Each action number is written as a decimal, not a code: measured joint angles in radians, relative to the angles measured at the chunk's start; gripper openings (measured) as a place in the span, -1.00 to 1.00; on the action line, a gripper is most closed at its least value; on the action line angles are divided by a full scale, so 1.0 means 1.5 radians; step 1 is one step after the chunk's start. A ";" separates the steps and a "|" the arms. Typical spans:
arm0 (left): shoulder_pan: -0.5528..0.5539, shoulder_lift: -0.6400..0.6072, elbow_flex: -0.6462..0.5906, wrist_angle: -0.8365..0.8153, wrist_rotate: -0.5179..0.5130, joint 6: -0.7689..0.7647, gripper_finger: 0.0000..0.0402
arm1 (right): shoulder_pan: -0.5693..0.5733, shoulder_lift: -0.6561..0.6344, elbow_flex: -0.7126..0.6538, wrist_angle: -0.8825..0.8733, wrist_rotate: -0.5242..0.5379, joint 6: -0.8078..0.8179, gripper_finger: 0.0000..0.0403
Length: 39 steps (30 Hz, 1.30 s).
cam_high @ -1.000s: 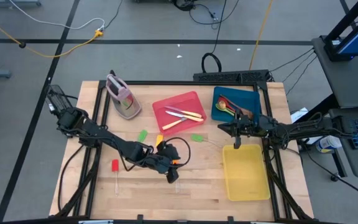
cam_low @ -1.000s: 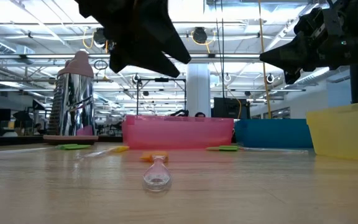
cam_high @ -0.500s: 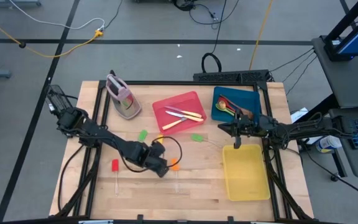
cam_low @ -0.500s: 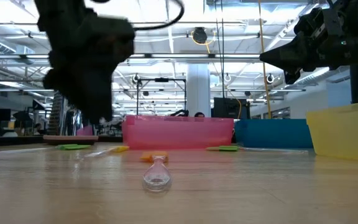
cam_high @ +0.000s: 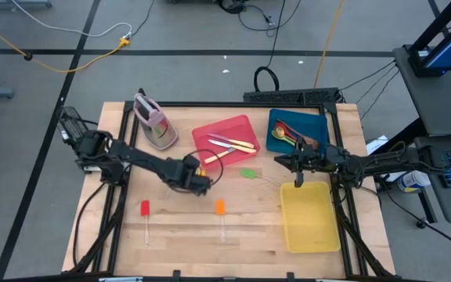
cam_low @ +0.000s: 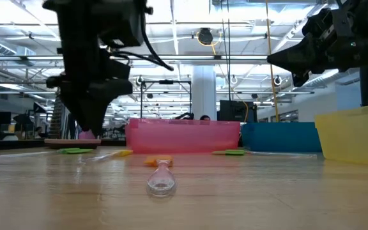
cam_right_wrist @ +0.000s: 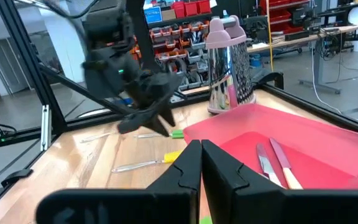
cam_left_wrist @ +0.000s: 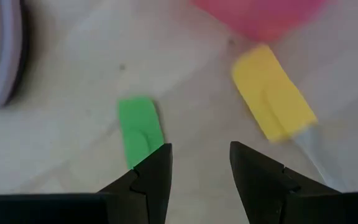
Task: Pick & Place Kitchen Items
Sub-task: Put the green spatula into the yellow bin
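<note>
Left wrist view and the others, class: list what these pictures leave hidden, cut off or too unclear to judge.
- Green spatula: left wrist view, its handle is hidden behind the left hand.
- Yellow spatula: same view, its clear handle is cut off by a finger and the edge.
- Blue tray: high view, its spoons are too small to count.
- Pink-grey stand: low view, mostly hidden by the left arm.

3 flat plastic trays: red (cam_high: 245, 125), blue (cam_high: 319, 121), yellow (cam_high: 310, 223). 3 cream-handled knives (cam_high: 237, 144) in red. 1 metal grater (cam_high: 153, 121).
</note>
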State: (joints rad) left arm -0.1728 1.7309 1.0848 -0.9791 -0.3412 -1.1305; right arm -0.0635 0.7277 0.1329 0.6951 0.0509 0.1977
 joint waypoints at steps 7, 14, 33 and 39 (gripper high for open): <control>0.084 0.000 -0.039 0.000 0.058 0.035 -0.16 | 0.000 0.000 0.000 -0.028 0.000 0.056 -0.98; 0.130 -0.005 -0.126 0.124 0.078 0.069 -0.16 | 0.000 0.000 0.000 -0.042 -0.001 0.099 -0.98; 0.148 -0.008 -0.148 0.171 0.105 0.127 -0.94 | 0.000 0.000 0.000 -0.076 -0.001 0.159 -0.98; 0.108 -0.027 -0.120 0.159 0.087 0.119 -0.86 | 0.000 0.002 0.000 -0.077 -0.001 0.142 -0.98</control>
State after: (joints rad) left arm -0.0113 1.6909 0.9050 -0.7399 -0.2109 -0.9524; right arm -0.0638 0.7306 0.1329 0.5802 0.0502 0.4104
